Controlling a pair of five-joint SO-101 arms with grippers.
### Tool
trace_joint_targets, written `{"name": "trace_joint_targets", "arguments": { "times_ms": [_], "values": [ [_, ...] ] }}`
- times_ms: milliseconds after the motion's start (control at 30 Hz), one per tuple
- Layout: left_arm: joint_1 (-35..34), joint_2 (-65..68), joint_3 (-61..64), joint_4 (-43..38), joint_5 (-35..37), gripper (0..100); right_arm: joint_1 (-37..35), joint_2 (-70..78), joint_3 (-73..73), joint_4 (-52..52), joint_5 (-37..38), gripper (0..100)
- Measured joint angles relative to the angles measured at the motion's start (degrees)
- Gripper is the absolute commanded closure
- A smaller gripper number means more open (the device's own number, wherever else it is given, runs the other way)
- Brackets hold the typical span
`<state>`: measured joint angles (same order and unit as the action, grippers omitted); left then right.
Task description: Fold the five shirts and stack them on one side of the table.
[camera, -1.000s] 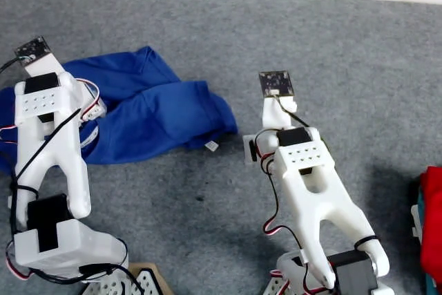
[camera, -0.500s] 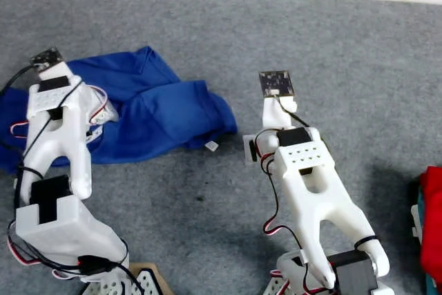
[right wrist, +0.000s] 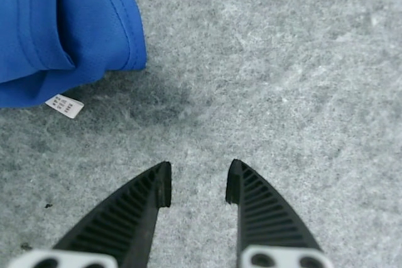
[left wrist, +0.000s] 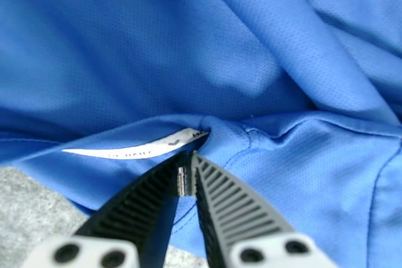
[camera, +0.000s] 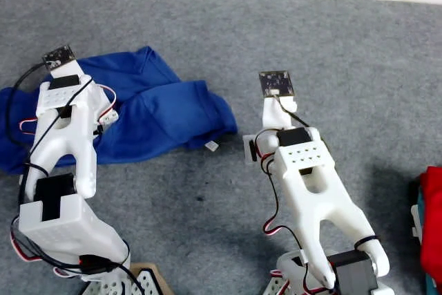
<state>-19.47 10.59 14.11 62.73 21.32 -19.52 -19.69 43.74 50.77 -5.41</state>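
- Grey felt-like table [camera: 345,39] spans the high view, both arms based at its near edge.
- Blue shirt [camera: 162,112] lies on the left half of the table, unfolded, crumpled, in thick folds. One bunched lobe reaches toward the middle and the rest spreads out to the left edge. The fabric is a fine mesh knit with stitched seams.
- Right arm [camera: 311,184] is stretched over bare table, just right of the shirt's lobe and not touching it.
- Left arm [camera: 62,143] lies across the shirt's left part and covers the cloth beneath it.
- Red cloth [camera: 433,219] is at the far right edge, well apart from the blue shirt and partly cut off.
- Right gripper [right wrist: 198,183] is released, with a clear gap between its jaws. It hangs over grey table with nothing between them, near the shirt's hem.
- Left gripper [left wrist: 186,166] is clenched, tips together at the neckline fold. The cloth puckers there, so it looks to be pinching the shirt.
- White neck label [left wrist: 132,149] sits just beside those tips.
- Small white care tag [right wrist: 65,105] sticks out from under the lobe onto the table.
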Motion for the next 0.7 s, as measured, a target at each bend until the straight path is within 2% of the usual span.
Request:
{"name": "trace_joint_targets", "arguments": {
  "times_ms": [200, 333, 700],
  "values": [
    [0.0, 0.0, -0.3, 0.0, -0.2, 99, 0.0, 0.0, 0.0, 0.0, 0.0, 84.0],
    [-0.6, -0.9, -3.9, 3.0, -1.4, 99, -0.1, 0.0, 0.0, 0.0, 0.0, 84.0],
    [-1.1, -8.1, -6.0, 12.0, 16.4, 99, -0.1, 0.0, 0.0, 0.0, 1.7, 84.0]
  ]
}}
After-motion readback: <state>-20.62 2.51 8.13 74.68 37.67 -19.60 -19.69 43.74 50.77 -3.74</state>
